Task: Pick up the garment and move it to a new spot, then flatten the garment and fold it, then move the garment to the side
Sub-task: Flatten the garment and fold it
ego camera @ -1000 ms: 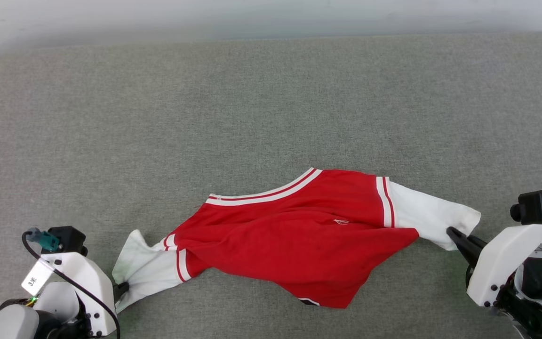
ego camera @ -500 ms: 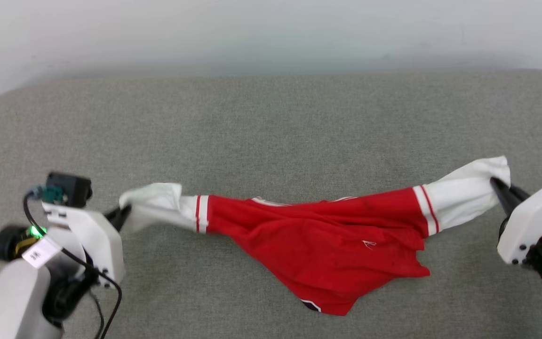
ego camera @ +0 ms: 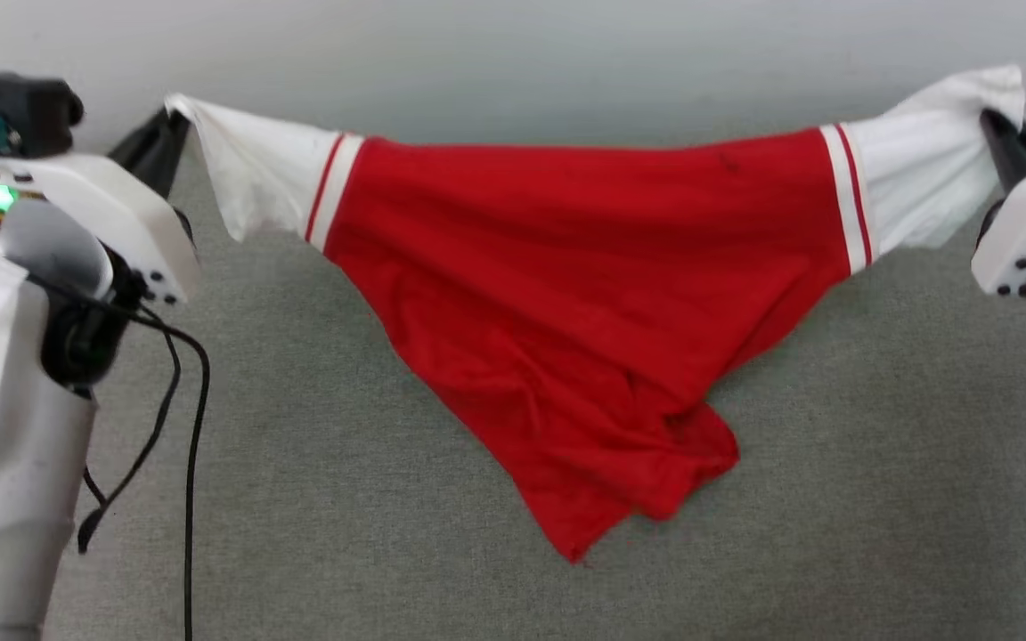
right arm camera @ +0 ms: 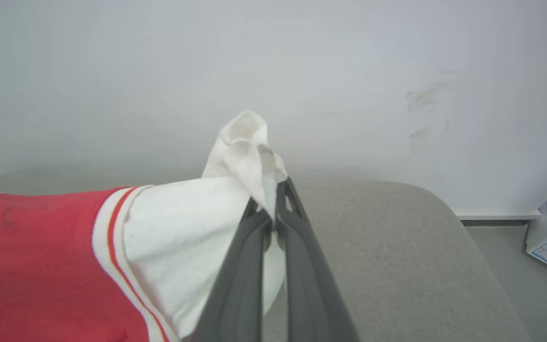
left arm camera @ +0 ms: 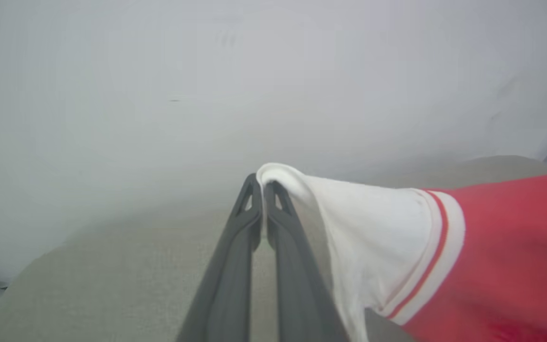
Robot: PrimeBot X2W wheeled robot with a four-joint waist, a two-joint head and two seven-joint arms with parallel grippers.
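**Head view.** Red jersey T-shirt [ego camera: 584, 294] held aloft over the grey padded surface [ego camera: 878, 499], strung between the left gripper [ego camera: 170, 120] and the right gripper [ego camera: 994, 125]. Its long axis runs sleeve to sleeve, left to right, and the body sags to a point toward the camera.

**Left wrist view.** Fingers clenched on the white left sleeve end [left arm camera: 363, 237].

**Right wrist view.** Fingers clenched on the white right sleeve end [right arm camera: 193, 223].

Judged light, limp and not slippery; sleeve ends or shoulders suit gripping.

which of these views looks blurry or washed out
Head view: somewhat blurred by motion, evenly lit, no glare on the garment. Left wrist view: hazy and washed out, the garment's edges soft. Right wrist view: also soft, though wall smudges still show.
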